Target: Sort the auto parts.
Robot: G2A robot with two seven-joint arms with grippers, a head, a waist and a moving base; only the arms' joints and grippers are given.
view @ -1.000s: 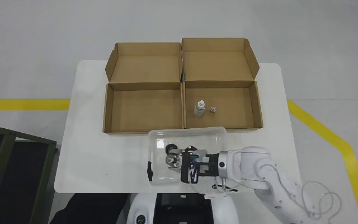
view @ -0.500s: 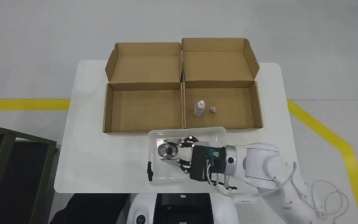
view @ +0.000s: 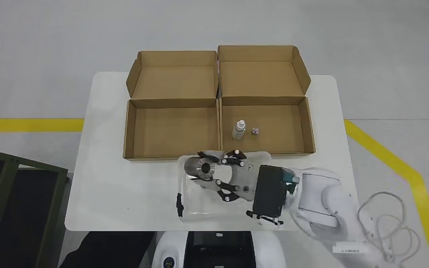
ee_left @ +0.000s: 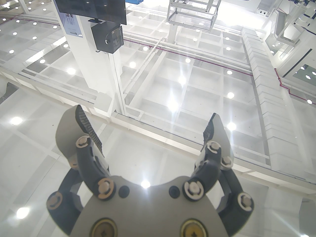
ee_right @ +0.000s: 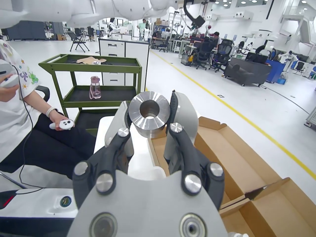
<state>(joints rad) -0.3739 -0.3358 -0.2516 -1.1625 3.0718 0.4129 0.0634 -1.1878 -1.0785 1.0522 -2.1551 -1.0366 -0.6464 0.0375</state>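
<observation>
Metal ring [view: 199,167] lifted above tray [view: 201,204], jaws clamped

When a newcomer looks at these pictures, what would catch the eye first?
The shiny metal ring, clamped in the right gripper over the far left part of the clear bin, stands out first. Beyond it sit two open cardboard boxes, the left box and the right box, which holds a small white bottle. The left gripper is open and points at the ceiling.
</observation>
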